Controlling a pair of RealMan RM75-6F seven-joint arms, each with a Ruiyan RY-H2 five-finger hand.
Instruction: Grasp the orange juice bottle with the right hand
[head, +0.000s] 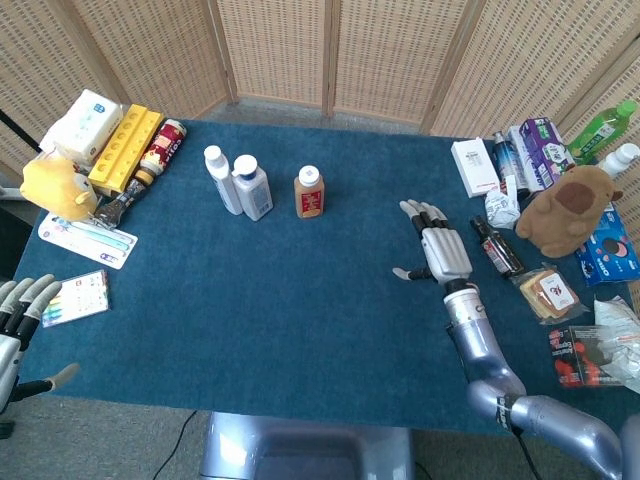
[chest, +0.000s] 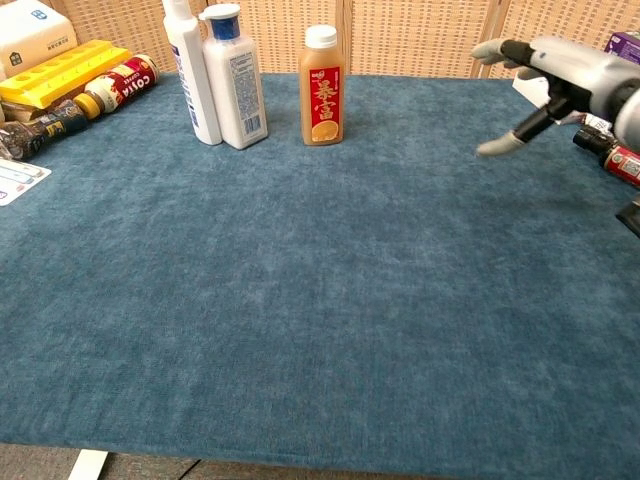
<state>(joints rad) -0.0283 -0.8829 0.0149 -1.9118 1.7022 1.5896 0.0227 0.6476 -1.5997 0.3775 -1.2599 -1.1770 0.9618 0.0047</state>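
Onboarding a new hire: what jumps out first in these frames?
The right hand, open with fingers spread, hovers over the blue table right of centre. The orange juice bottle stands upright toward the far edge, beside two white bottles. Clutter, including a brown plush, lines both sides.
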